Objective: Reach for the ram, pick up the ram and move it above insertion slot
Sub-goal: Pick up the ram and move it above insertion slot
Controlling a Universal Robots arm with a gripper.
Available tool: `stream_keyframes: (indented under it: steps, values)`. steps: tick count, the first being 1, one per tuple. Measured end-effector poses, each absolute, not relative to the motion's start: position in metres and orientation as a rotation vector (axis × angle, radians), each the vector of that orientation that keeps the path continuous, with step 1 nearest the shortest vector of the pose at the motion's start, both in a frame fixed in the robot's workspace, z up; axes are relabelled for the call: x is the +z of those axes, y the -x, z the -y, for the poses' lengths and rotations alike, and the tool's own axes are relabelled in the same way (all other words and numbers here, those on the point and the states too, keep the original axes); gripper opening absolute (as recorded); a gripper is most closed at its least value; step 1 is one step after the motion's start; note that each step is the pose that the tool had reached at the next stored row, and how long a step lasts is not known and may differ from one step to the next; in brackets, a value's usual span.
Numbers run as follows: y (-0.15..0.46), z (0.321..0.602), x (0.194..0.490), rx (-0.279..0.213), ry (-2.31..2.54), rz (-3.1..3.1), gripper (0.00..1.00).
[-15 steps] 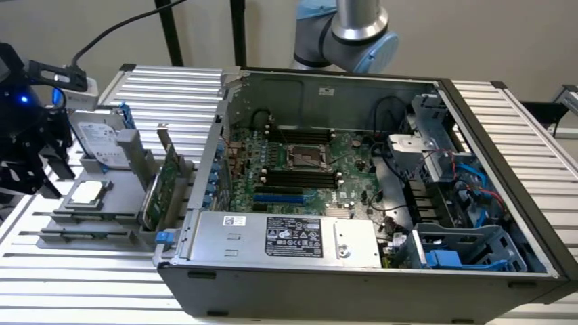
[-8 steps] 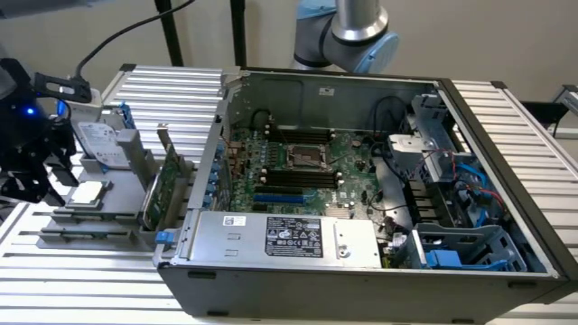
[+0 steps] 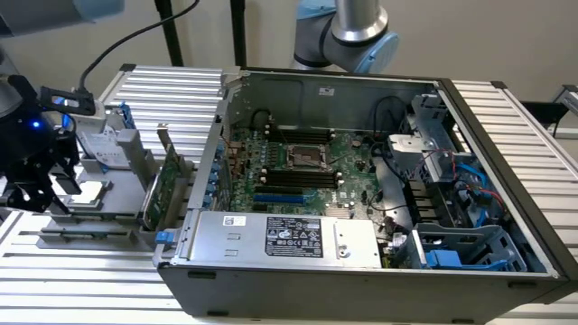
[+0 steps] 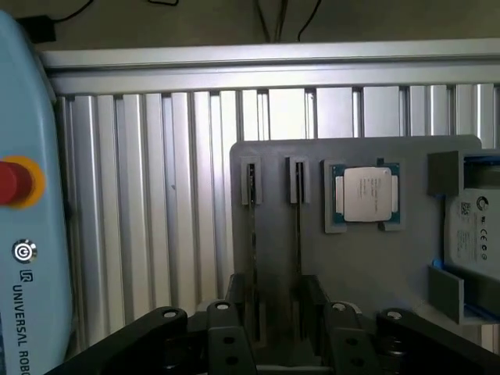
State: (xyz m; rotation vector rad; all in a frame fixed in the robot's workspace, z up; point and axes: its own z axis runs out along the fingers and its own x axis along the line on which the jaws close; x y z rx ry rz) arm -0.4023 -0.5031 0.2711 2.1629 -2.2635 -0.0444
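Observation:
Two ram sticks stand edge-on in narrow slots of a grey fixture plate point(image 4: 406, 273); one ram stick point(image 4: 251, 234) is beside the other point(image 4: 297, 234). My gripper point(image 4: 277, 316) hovers over their near ends, open, with one finger point(image 4: 234, 312) outside each stick and nothing held. In the exterior view, my black gripper point(image 3: 36, 186) hangs at that view's far left above the fixture point(image 3: 91, 210). The motherboard's black memory slots point(image 3: 298, 178) lie inside the open computer case point(image 3: 361, 271).
On the fixture sit a CPU point(image 4: 366, 195), a hard drive point(image 4: 473, 230) and a tall green expansion card point(image 3: 165, 189) standing by the case wall. A light blue teach pendant with a red button point(image 4: 16, 181) lies on the ribbed aluminium table point(image 4: 156, 195).

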Motion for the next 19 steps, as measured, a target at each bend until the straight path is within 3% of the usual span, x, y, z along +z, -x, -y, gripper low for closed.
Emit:
stream_keyframes:
  steps: [19]
  values:
    - [0.4,0.511,0.237,-0.044,-2.164,2.263,0.42]
